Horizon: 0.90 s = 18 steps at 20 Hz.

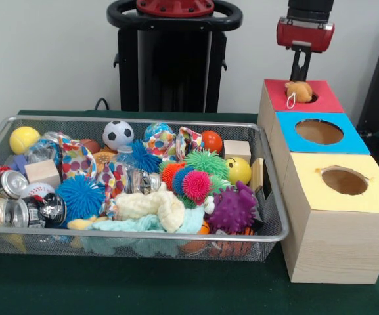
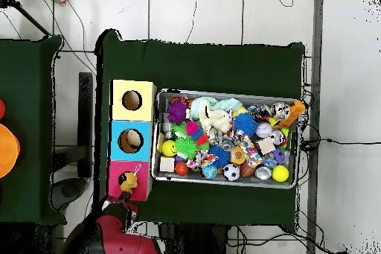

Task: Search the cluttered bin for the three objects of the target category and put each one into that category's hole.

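- The worktop is covered in dark green cloth; behind it stands a plain pale wall, and the overhead view shows a white tiled floor with cables lying across it.
- A wire bin sits on the left, piled with balls, spiky toys, cans and cloths.
- To its right stands a wooden box with 3 holes, topped yellow, blue and red.
- A small tan plush toy rests at the red hole, farthest back.
- The tool hangs just above the toy; it is closed.
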{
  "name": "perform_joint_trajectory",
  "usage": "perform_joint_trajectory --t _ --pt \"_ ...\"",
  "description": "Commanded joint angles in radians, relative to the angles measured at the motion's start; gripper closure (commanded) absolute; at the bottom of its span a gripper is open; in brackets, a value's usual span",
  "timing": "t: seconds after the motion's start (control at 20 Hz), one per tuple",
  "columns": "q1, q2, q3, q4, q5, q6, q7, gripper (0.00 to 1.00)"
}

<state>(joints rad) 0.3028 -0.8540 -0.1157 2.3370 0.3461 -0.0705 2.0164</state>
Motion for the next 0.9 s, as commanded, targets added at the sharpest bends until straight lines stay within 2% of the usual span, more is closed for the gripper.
perform_joint_trajectory --t 0.05,0.4,0.65,0.9 --pt "-0.002 0.104 0.057 -0.085 0.059 -0.08 0.245 1.0" --pt "-0.017 0.201 0.077 -0.13 0.054 -0.18 0.258 1.0" --pt "-0.019 0.215 0.085 -0.137 0.058 -0.198 0.262 1.0" --pt "-0.055 0.221 0.109 -0.148 0.035 -0.218 0.257 1.0"
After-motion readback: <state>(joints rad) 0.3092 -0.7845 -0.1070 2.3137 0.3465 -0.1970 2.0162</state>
